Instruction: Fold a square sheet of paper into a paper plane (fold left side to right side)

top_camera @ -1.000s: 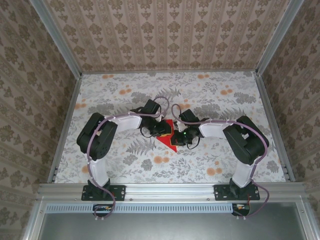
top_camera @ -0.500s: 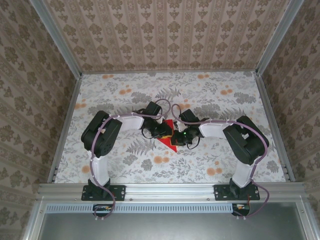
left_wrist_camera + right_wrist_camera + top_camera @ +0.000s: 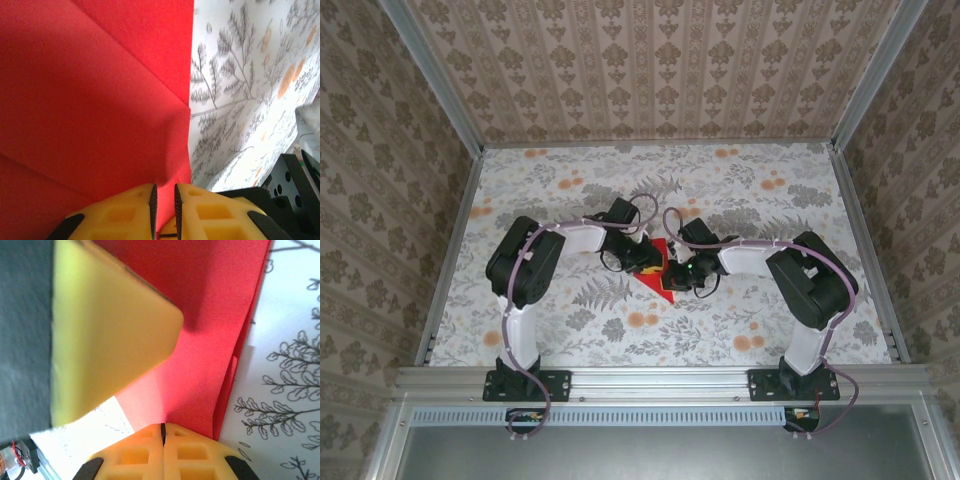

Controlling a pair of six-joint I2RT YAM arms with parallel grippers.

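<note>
Top external: floral-print table (image 3: 570, 180), two arms meeting at its middle. Red sheet of paper (image 3: 660, 283), creased, lies at table centre between both wrists. Left gripper (image 3: 163, 192): fingers nearly together, over the sheet. Right gripper (image 3: 162, 429): fingers pressed together, tips against the sheet.

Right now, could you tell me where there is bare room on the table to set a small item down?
Bare: the far strip of the table between the back wall and the left arm and right arm; the near strip between their bases. Crowded: the centre, where their jaws meet over the red paper.
</note>
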